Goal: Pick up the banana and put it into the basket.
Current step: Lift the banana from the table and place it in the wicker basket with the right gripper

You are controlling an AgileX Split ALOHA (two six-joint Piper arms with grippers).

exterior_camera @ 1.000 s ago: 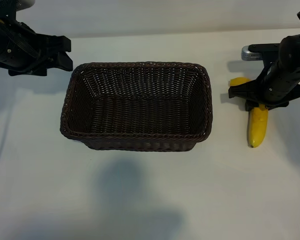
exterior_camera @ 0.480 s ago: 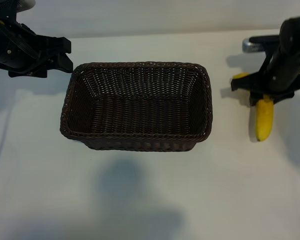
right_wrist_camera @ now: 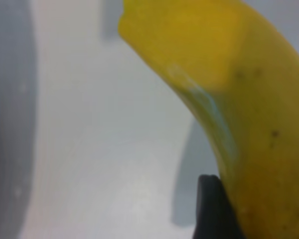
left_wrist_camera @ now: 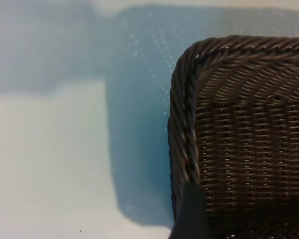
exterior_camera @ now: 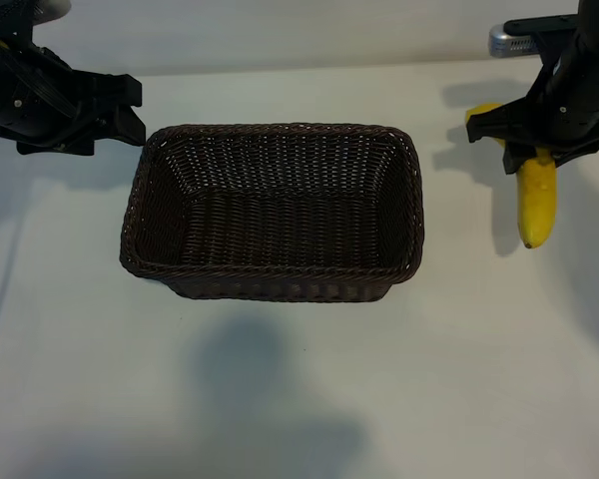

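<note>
Currently the right claw (exterior_camera: pixel 535 150), clamped on the banana (exterior_camera: pixel 537 205), hangs right of the basket (exterior_camera: pixel 272 291); left claw (exterior_camera: pixel 100 112) parked apart at its left corner.

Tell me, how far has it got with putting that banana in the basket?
The pickup looks done: the right gripper is clamped on the banana, which hangs off the table to the right of the basket. Carrying it over and dropping it in is left; the basket holds nothing. The left gripper waits open by the basket's far left corner.
</note>
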